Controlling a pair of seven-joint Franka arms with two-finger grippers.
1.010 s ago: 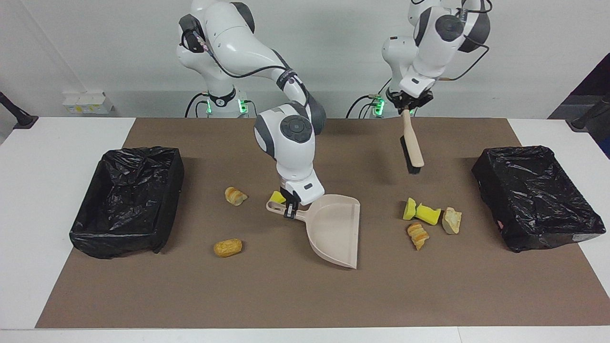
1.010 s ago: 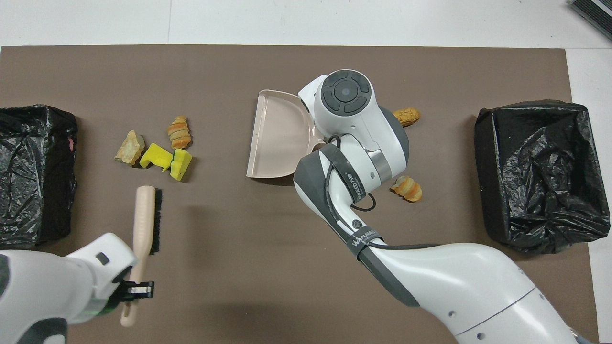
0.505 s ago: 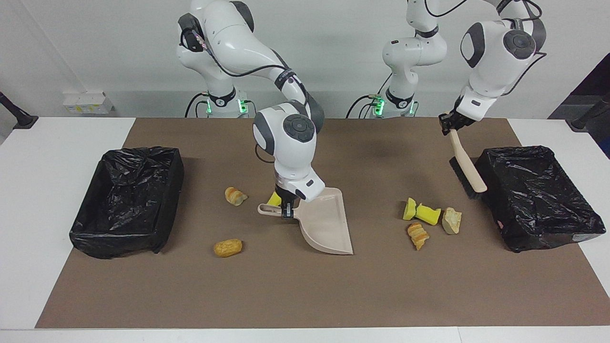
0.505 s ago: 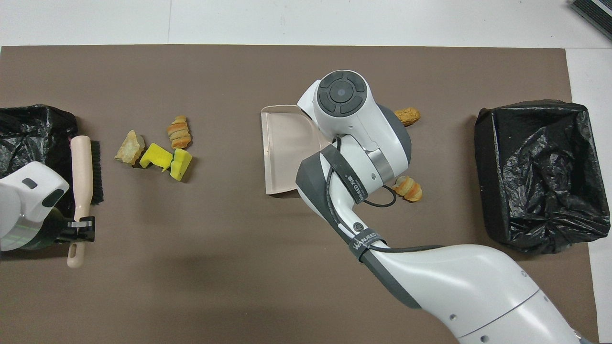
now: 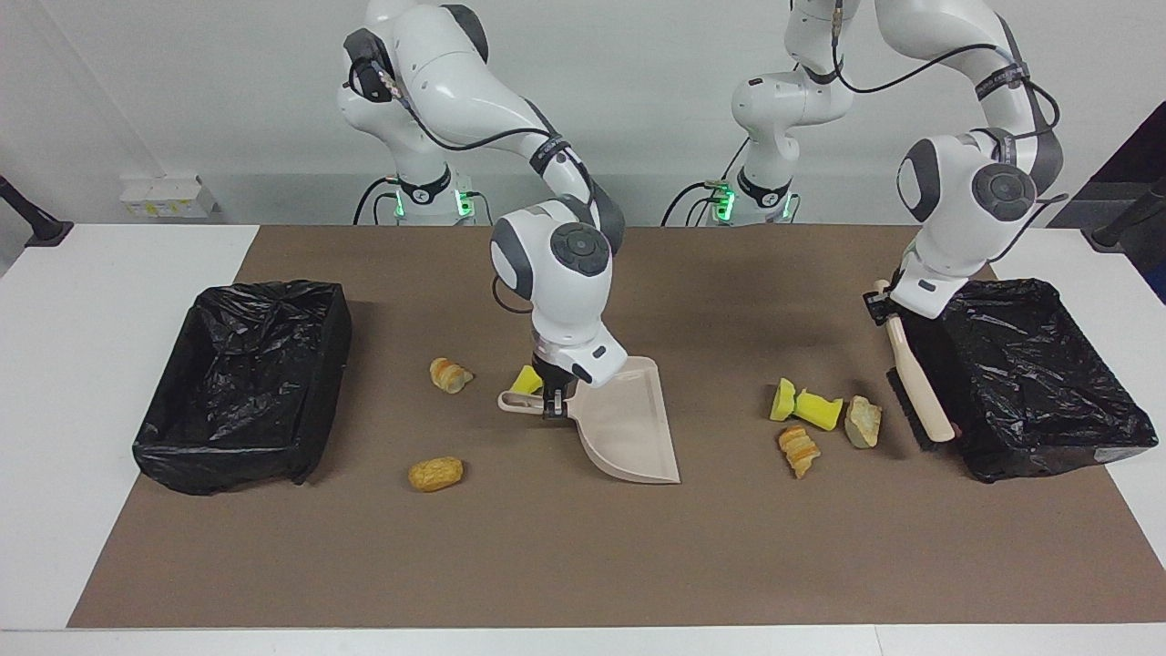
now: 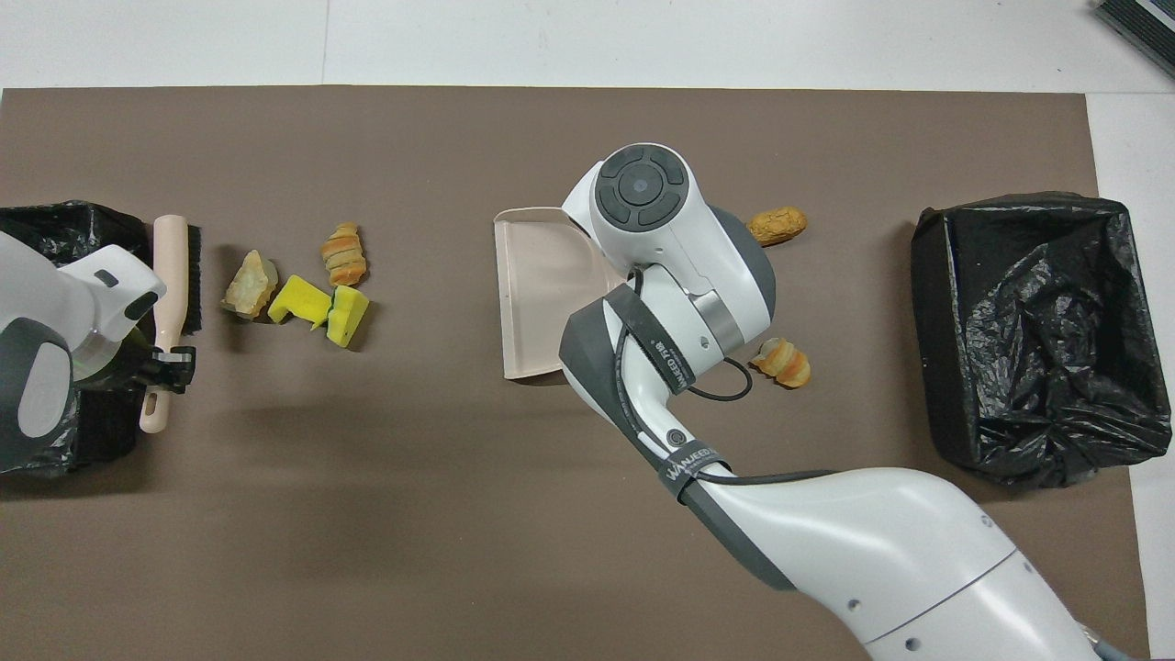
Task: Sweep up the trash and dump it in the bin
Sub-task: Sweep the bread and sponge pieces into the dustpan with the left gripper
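While none of the trash had yet reached a bin, the step in hand looked like lining up the first sweep: the left gripper (image 5: pixel 880 306) was clamped on the handle of the brush (image 5: pixel 922 403), which hung slanted with its black bristles low beside the black-lined bin (image 5: pixel 1048 296) at the left arm's end, whether touching the mat I could not tell. In the overhead view the brush stood at nine o'clock of a tight cluster, two yellow-green sponge chunks (image 5: pixel 807 406), a pale torn bread lump (image 5: pixel 864 421) and a ridged croissant piece (image 5: pixel 799 449), and the beige dustpan (image 5: pixel 630 426) lay at three o'clock of that cluster, well apart, its open mouth turned toward it. The right gripper (image 5: pixel 552 401) was closed on the dustpan's handle, holding it low at the mat. Three more scraps sat at three o'clock of the pan in that view: a sponge chunk (image 5: pixel 526 377) just beside the handle, another croissant piece (image 5: pixel 449 374) and a rounded golden bun (image 5: pixel 435 474), with the second bin (image 5: pixel 239 296) at the right arm's end. The next move probably called for bristles pressed to the mat and a steady drag toward three o'clock, with the pan's lip kept flat. Springy sponge might bounce and crusty lumps might roll, while the smooth hard plastic pan should take them easily
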